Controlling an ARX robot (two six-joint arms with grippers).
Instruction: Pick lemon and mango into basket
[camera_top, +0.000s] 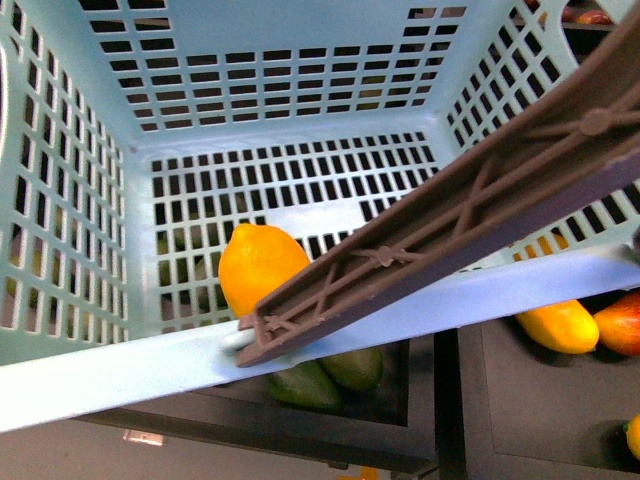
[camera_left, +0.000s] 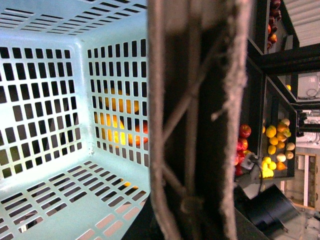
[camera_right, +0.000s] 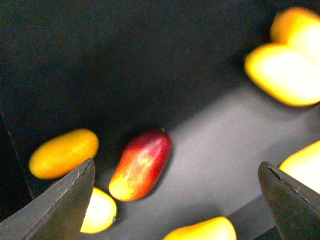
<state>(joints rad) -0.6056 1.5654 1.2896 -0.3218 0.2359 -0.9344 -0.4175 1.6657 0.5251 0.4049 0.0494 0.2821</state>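
Note:
The light blue basket (camera_top: 90, 370) fills the front view, held up above the dark trays. Its brown handle (camera_top: 450, 230) crosses it. My left gripper (camera_left: 187, 205) is shut on the basket handle (camera_left: 200, 100), which hides its fingers. A yellow lemon (camera_top: 262, 268) lies inside the basket on its slotted floor, partly behind the handle. The red mango (camera_right: 141, 165) with a yellow end lies on a dark tray. My right gripper (camera_right: 177, 210) is open and empty above the tray, with the mango nearer one finger (camera_right: 65, 200).
Dark green fruits (camera_top: 325, 378) lie under the basket. A long orange-yellow fruit (camera_top: 558, 325) lies beside the mango. More yellow fruits (camera_right: 282, 75) and an orange oval one (camera_right: 63, 152) lie around the mango. Shelves with fruit (camera_left: 275, 145) stand further off.

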